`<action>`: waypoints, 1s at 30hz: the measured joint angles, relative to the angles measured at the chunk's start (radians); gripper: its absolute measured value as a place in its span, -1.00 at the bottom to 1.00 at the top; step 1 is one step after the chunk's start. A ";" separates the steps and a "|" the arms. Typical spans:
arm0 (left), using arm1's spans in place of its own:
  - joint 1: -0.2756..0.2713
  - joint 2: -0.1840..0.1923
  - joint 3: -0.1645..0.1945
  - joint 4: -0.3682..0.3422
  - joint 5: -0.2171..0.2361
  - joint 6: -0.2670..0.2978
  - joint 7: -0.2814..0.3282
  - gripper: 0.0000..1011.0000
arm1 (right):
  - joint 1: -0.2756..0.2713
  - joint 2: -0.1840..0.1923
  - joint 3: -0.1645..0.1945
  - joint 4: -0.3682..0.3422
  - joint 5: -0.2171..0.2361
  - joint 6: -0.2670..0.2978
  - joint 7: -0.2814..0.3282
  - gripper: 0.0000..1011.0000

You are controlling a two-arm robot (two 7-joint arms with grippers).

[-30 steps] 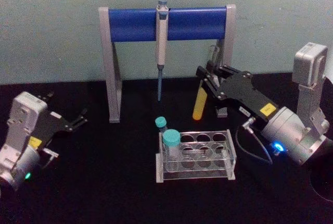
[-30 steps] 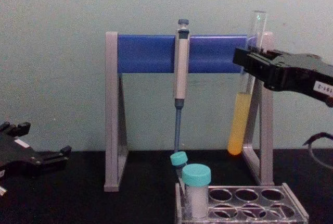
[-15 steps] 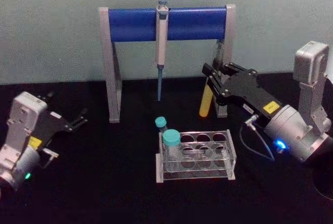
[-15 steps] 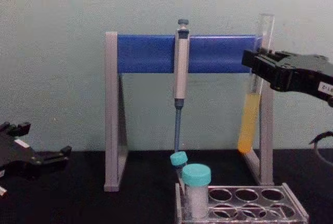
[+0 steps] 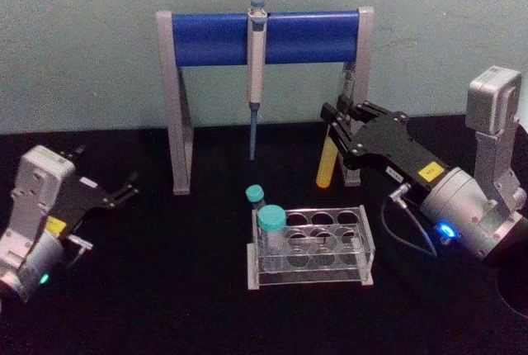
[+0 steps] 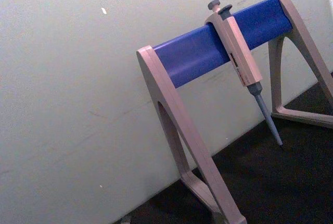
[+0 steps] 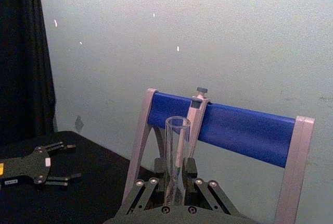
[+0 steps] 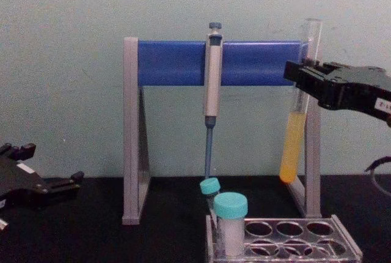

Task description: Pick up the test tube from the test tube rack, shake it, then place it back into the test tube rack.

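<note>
The test tube (image 5: 327, 165) is a slim clear glass tube with yellow-orange liquid in its lower part, and it hangs in the air behind and above the test tube rack (image 5: 364, 248). My right gripper (image 5: 337, 128) is shut on the test tube's upper part. In the chest view the test tube (image 8: 293, 147) leans slightly in front of the stand's right leg, held by the right gripper (image 8: 300, 79). The right wrist view shows the test tube's open top (image 7: 177, 151) rising between the fingers. The clear rack (image 8: 345, 241) holds two teal-capped tubes at its left end. My left gripper (image 5: 124, 190) is parked open at the far left.
A grey-and-blue pipette stand (image 5: 264, 37) spans the back, with a pipette (image 5: 255, 66) hanging at its middle. Its right leg (image 5: 360, 91) stands just behind the held tube. The teal-capped tubes (image 5: 271, 221) rise from the rack's left holes. The table is black.
The right gripper has carried the test tube to the right, from left of the stand's right leg to in front of it. It has barely moved over the last half second. The left arm has stayed still.
</note>
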 joint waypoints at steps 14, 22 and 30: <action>0.000 0.000 0.000 0.000 0.000 0.000 0.000 0.98 | -0.003 0.000 0.000 -0.004 0.000 0.004 0.001 -0.54; 0.000 0.000 0.000 0.000 0.000 0.000 0.000 0.98 | -0.003 0.001 -0.001 -0.005 0.003 0.006 0.005 -0.54; 0.000 0.000 0.000 0.000 0.000 0.000 0.000 0.98 | -0.004 0.002 -0.002 -0.005 0.011 0.011 0.009 -0.54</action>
